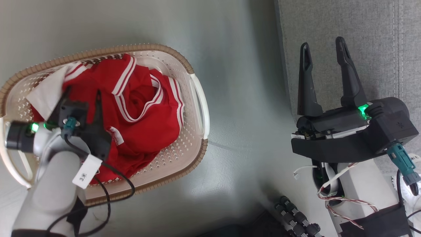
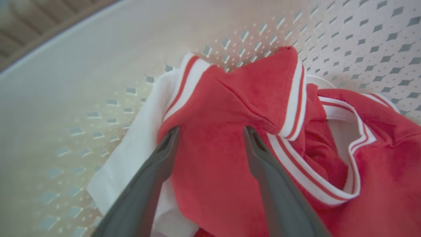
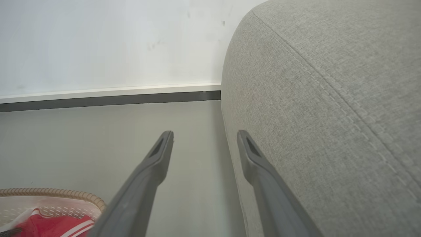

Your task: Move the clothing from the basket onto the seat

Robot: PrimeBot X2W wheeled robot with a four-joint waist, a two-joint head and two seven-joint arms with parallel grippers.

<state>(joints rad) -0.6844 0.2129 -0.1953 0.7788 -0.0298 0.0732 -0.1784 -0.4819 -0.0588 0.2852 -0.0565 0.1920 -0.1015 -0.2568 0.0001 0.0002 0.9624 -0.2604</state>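
Clothing (image 1: 138, 108) was red fabric w/ white stripe trim & a white panel, heaped inside the basket (image 1: 184, 158). Left gripper (image 2: 210, 131) was in the basket too, spread, tips just above the red cloth. Right gripper (image 1: 323, 44) was spread, empty, well right of the basket by the seat (image 1: 361, 33).

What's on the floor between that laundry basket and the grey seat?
Nothing. In the head view, just a bare strip of grey floor separates the basket from the seat.
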